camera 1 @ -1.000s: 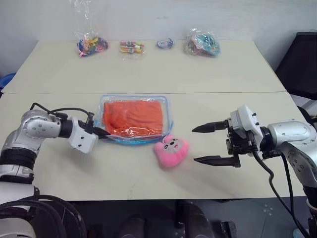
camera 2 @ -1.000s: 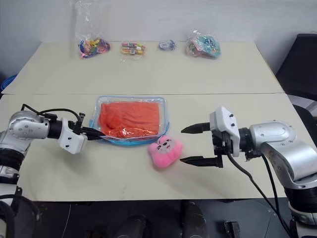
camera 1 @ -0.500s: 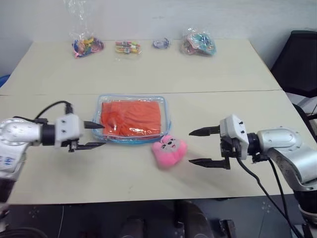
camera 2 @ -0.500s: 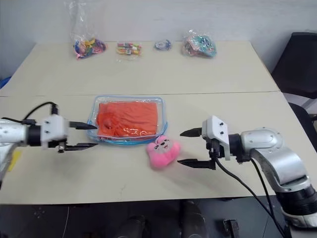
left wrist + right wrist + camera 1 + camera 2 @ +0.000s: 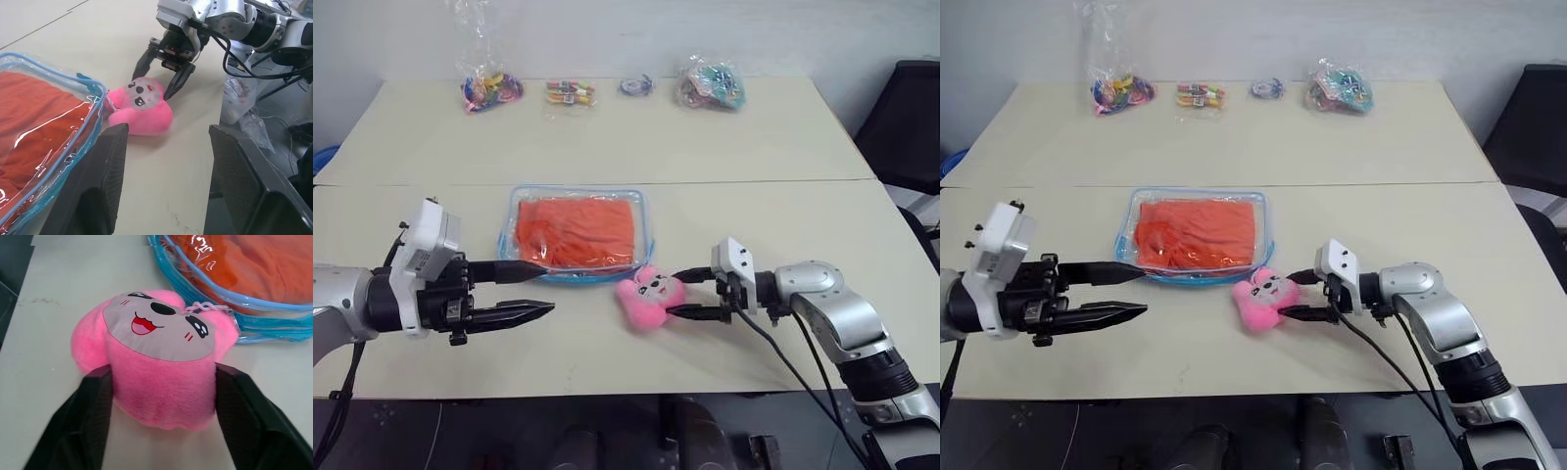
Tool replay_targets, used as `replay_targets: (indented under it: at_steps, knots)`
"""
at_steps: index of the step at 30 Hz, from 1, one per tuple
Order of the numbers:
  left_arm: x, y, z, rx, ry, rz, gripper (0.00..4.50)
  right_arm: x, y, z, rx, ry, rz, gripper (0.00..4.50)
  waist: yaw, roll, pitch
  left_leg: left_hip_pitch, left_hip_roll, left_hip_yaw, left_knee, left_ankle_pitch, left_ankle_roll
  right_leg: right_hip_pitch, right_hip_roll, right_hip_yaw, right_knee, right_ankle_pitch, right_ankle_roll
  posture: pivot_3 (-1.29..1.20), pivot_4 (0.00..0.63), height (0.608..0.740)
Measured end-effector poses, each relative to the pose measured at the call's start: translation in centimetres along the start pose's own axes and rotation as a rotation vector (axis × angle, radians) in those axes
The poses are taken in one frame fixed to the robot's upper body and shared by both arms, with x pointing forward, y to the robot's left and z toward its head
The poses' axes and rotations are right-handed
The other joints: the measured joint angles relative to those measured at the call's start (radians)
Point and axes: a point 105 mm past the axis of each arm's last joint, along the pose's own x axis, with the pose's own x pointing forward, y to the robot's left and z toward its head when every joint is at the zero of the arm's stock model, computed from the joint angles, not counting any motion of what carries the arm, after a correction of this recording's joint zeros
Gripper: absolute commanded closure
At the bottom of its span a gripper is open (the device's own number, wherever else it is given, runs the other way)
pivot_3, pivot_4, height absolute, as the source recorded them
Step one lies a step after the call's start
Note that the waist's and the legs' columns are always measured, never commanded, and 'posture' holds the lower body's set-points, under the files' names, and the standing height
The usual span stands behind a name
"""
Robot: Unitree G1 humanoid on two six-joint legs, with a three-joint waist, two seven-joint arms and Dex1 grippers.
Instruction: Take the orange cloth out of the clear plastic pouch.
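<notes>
Orange fabric fills the clear plastic pouch (image 5: 576, 234): the orange cloth (image 5: 576, 231) lies flat inside it, visible through the shiny film, with the light-blue zipper edging running round its rounded corners. I see the pouch resting on the beige table (image 5: 607, 137), about the middle of the near half, just on my side of the seam where the two tabletops meet. Touching the pouch's near right corner is a small pink plush toy (image 5: 651, 297) with a printed face. My right gripper (image 5: 688, 294) reaches in from the right, pointing left, and its two black fingers stand on either side of the plush; in the right wrist view the finger pads (image 5: 85, 411) press against both flanks of the toy, so I read it as clamped onto the plush, which sits on the table. My left gripper (image 5: 530, 290) hangs to the left of the pouch and nearer to me, pointing right, with its fingers parted and nothing between them; the upper fingertip lies over the pouch's near left corner in the head view, and I cannot tell whether it touches the plastic. In the left wrist view I look between the parted fingers (image 5: 100, 186) across the pouch's edge toward the plush and the right gripper beyond it. Along the far edge of the table sit four small clear bags of colourful items (image 5: 489, 88), well apart from everything else.
</notes>
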Motion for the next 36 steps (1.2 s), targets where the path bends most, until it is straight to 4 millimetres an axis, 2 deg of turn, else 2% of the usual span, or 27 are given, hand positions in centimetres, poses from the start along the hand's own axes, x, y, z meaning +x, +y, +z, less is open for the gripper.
replay_targets:
  at_steps: [4,7,11,15,19,23,31,36]
  knots:
    - [-0.2,0.4,-0.3,0.011,0.018,0.031,1.73,1.1,1.3,0.5,0.006,-0.022,0.055,3.67,0.0,0.0,0.0,0.0,0.0,0.0,0.0,0.0,-0.001,0.0,0.001,0.0,0.0,0.0,0.0,0.0,0.15,0.74]
    - [-0.3,0.6,-0.7,0.018,0.032,0.044,1.73,3.3,2.5,0.6,0.045,-0.049,0.109,4.48,-0.004,0.0,0.0,0.0,0.001,0.0,0.0,0.0,-0.002,0.0,0.002,0.0,0.0,0.0,-0.001,0.0,0.15,0.74]
    - [-0.4,0.9,-1.3,0.03,0.058,0.062,1.73,5.3,2.9,0.8,0.11,-0.061,0.11,4.48,-0.016,0.0,0.0,0.001,0.002,0.0,-0.001,0.0,-0.003,0.0,0.003,0.001,0.0,-0.001,-0.001,0.0,0.15,0.74]
    - [-0.2,1.0,-1.8,0.04,0.081,0.061,1.73,6.3,2.7,1.0,0.147,-0.072,0.098,4.48,-0.022,0.0,0.0,0.001,0.003,0.0,-0.001,-0.001,-0.003,0.0,0.004,0.001,0.0,-0.001,-0.002,0.0,0.15,0.74]
    - [0.4,1.0,-3.0,0.038,0.103,0.049,1.73,6.5,2.4,0.9,0.175,-0.058,0.084,3.3,-0.023,0.0,0.0,0.001,0.003,0.0,-0.001,-0.001,-0.004,0.0,0.005,0.001,0.001,-0.001,-0.002,0.0,0.15,0.74]
    - [0.9,1.1,-4.1,0.044,0.122,0.047,1.73,5.7,2.8,0.6,0.186,-0.016,0.1,1.86,-0.022,0.0,0.0,0.001,0.003,0.0,-0.001,-0.001,-0.004,0.0,0.005,0.001,0.0,-0.001,-0.002,0.0,0.15,0.74]
    - [2.9,2.0,-6.8,0.012,0.102,0.094,1.73,3.2,3.4,0.6,0.079,0.063,0.097,1.86,-0.017,0.0,0.0,0.001,0.003,0.0,-0.001,-0.001,-0.004,0.0,0.005,0.002,0.0,-0.001,-0.002,0.0,0.15,0.74]
    - [5.4,1.8,-7.2,0.045,0.066,0.077,1.73,2.0,3.3,1.4,0.018,0.077,0.066,1.86,-0.017,-0.001,-0.001,0.001,0.003,0.0,-0.001,-0.001,-0.004,0.0,0.005,0.002,0.0,-0.001,-0.002,0.0,0.15,0.74]
